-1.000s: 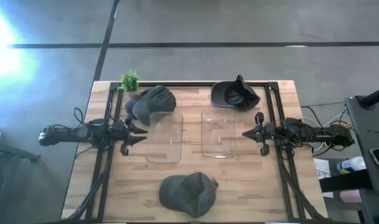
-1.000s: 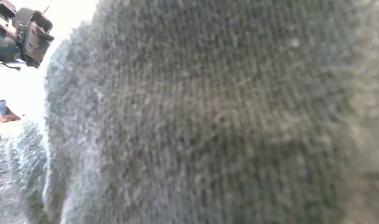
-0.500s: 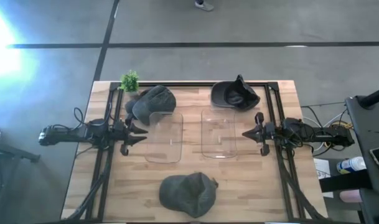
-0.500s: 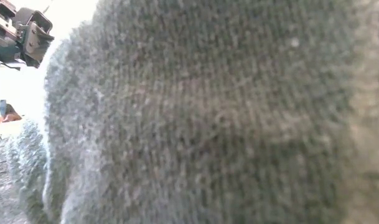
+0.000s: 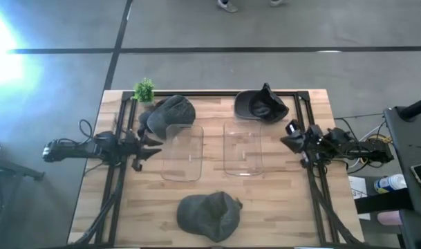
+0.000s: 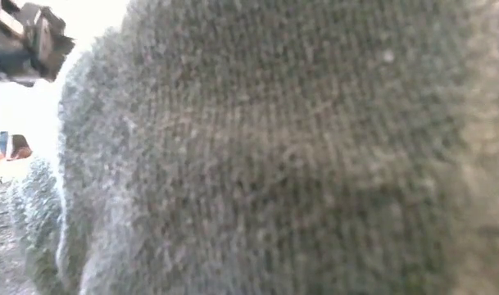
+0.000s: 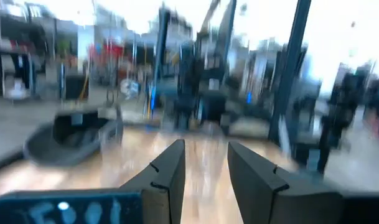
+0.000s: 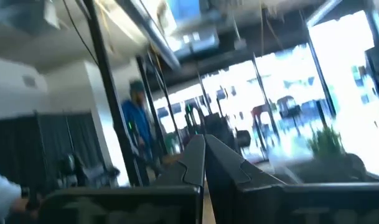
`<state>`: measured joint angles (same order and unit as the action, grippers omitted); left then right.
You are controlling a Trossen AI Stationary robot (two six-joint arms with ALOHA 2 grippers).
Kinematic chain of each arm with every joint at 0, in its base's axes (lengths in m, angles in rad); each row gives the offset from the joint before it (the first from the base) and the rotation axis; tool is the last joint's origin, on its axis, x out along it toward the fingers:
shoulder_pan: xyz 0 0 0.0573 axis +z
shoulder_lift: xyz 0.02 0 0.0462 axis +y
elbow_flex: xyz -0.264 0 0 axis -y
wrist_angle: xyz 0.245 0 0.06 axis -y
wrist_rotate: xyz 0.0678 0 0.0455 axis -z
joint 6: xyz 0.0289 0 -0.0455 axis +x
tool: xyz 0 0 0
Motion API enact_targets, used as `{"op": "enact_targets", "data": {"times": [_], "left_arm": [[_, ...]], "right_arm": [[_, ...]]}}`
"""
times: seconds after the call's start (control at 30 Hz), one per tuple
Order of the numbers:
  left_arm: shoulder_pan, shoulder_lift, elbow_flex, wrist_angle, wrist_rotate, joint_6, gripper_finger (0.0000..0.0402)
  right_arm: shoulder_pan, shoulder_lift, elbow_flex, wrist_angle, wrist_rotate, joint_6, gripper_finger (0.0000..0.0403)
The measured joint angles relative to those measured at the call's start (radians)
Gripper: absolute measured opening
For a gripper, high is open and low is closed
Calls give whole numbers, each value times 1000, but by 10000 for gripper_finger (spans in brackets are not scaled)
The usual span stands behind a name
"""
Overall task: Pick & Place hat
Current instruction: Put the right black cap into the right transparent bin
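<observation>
Three hats lie on the wooden table. A grey knitted hat (image 5: 172, 114) sits at the far left, a black cap (image 5: 260, 105) at the far right with its hollow up, and a grey cap (image 5: 209, 214) at the near edge, filling the low view (image 6: 282, 156). My left gripper (image 5: 157, 141) is open (image 7: 205, 180) at the table's left side, near the grey hat, with the black cap (image 7: 71, 134) farther off in its view. My right gripper (image 5: 286, 138) is shut (image 8: 205, 155) at the right side, below the black cap, tipped upward toward the room.
Two clear plastic containers (image 5: 181, 152) (image 5: 243, 149) stand side by side mid-table between the grippers. A small green plant (image 5: 144, 90) stands at the far left corner. A person in blue (image 8: 136, 118) stands in the room. Black frame rails run along both table sides.
My right gripper has drawn back toward the table's right edge and a little toward the far edge, tipping upward. My left gripper has stayed about where it was. The hats have stayed where they were.
</observation>
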<state>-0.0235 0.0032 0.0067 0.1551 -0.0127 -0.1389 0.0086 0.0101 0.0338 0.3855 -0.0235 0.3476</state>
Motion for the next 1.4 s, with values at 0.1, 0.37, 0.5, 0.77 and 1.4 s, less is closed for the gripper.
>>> {"op": "enact_targets", "data": {"times": [0.1,0.37,0.5,0.77,1.4], "left_arm": [[0,1,0,151,-1,-55,115],[0,5,0,522,-12,-250,115],[1,5,0,603,-235,-375,115],[2,78,15,612,-518,-396,115],[3,455,87,662,-686,-598,115]], "right_arm": [[0,0,0,54,0,19,9],[0,0,0,71,105,211,8],[-1,0,0,49,303,555,8],[-2,5,1,84,479,479,8],[-15,390,255,-376,624,638,146]]}}
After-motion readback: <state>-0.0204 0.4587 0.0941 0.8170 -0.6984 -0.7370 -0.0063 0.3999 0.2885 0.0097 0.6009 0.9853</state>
